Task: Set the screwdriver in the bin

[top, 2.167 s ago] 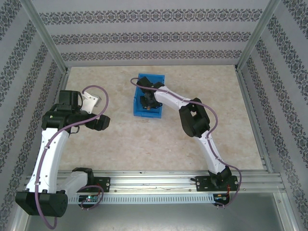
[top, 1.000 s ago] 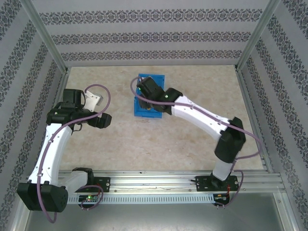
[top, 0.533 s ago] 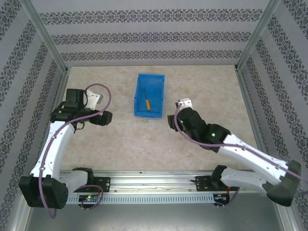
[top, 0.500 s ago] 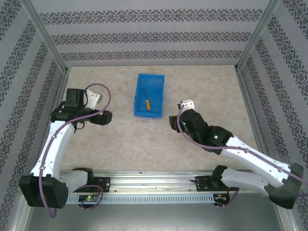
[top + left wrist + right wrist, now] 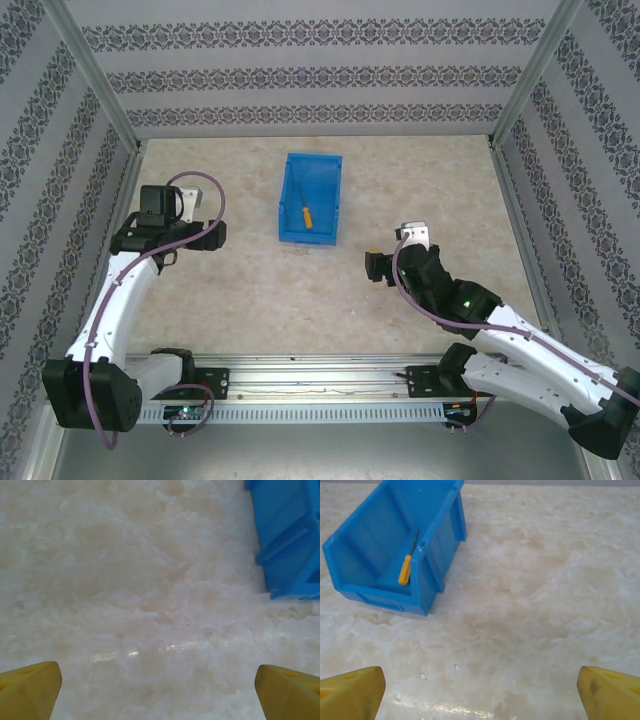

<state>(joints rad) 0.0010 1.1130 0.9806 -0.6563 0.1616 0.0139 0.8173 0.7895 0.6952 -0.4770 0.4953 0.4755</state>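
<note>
The right wrist view looks into the bin, where the screwdriver lies along one wall; the left wrist view catches its outer corner. The left hand and right hand gape wide and empty over bare tabletop.

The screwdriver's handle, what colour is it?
Orange; the screwdriver lies in the blue bin, clearest in the right wrist view.

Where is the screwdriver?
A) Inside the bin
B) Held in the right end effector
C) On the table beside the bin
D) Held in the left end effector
A: the screwdriver lies on the floor of the bin, while the right end effector is open, empty and away from the bin.
</note>
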